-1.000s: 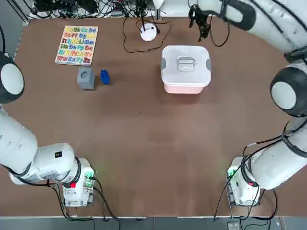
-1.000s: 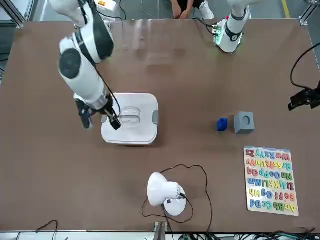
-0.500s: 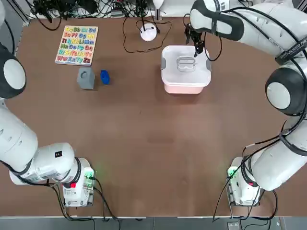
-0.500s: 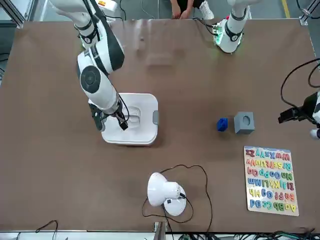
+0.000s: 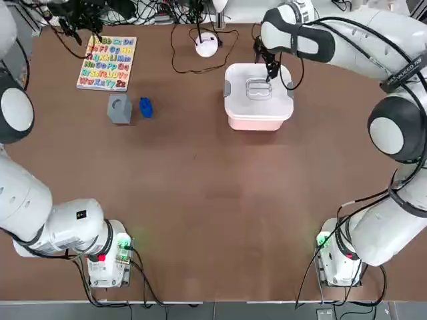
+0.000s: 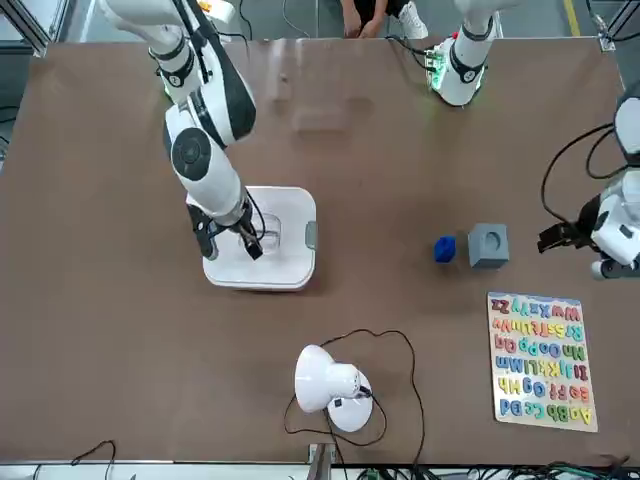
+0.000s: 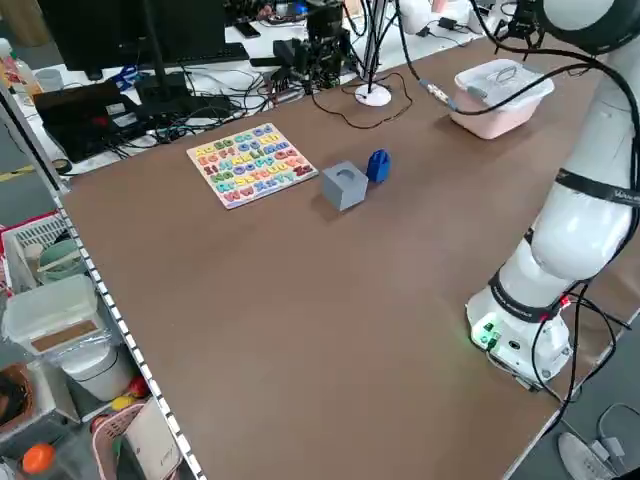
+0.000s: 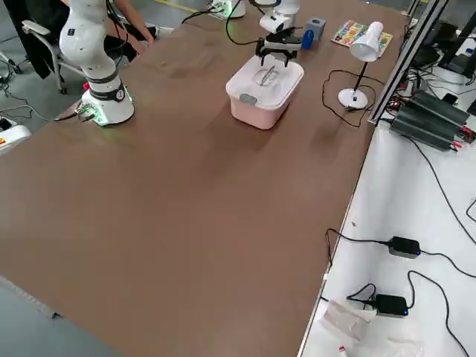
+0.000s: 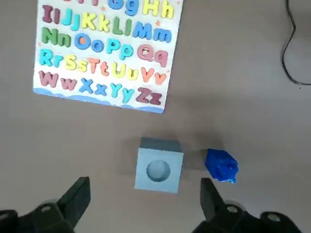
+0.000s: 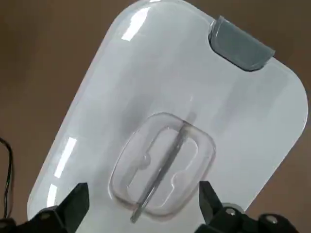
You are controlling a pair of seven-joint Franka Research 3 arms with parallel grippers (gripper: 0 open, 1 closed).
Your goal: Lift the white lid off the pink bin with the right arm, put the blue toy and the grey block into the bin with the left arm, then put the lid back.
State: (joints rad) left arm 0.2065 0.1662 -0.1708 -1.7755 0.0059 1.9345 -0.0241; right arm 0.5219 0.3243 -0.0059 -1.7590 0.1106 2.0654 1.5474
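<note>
Two grippers logged, both spread wide and holding nothing. My right gripper (image 6: 228,238) hung above the white lid (image 5: 259,89), near its recessed handle (image 10: 163,162); the lid sat closed on the pink bin (image 5: 257,123) at the table's (image 5: 213,200) far side. My left gripper (image 9: 143,206) hovered over the grey block (image 9: 159,165) and the blue toy (image 9: 221,166), side by side just apart, beside the alphabet puzzle board (image 5: 107,63). One white desk lamp (image 6: 330,387) noted.
</note>
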